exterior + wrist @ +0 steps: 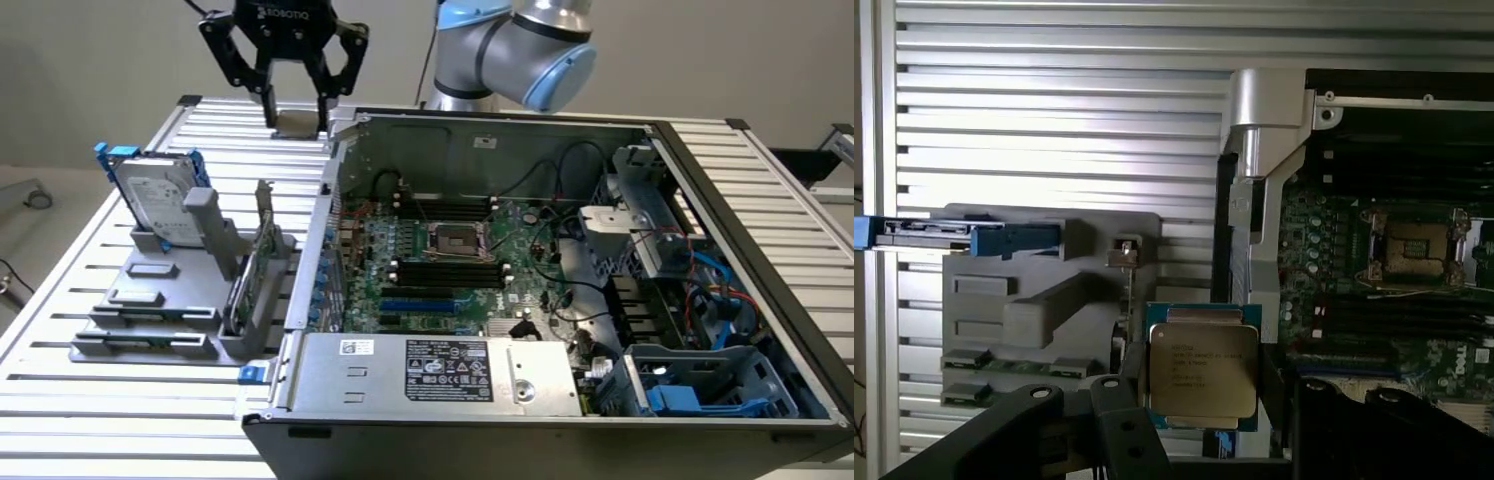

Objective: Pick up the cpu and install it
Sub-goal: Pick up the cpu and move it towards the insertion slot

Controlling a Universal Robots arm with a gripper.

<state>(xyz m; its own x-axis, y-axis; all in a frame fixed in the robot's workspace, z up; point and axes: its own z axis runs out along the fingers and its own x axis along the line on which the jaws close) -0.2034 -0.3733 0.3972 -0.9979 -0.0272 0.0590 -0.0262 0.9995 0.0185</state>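
The cpu (1202, 370), a flat square chip with a silvery top and a pale green rim, sits between my gripper's (1204, 388) black fingers (1130, 385), which are shut on two of its opposite edges. In the exterior view my gripper (296, 112) hangs over the slatted table just left of the case's back left corner, with the cpu (296, 123) at its tips. The metal-framed socket (454, 238) lies in the middle of the green motherboard (534, 235) inside the open case, some way off toward the exterior view's right. The socket (1416, 248) also appears in the wrist view.
A grey fixture tray (147, 310) on the exterior view's left holds a silver hard drive (154, 195) in a blue bracket. The case wall (327, 200) stands between gripper and motherboard. Cables, memory slots and a power supply (441, 375) crowd the case (747, 200).
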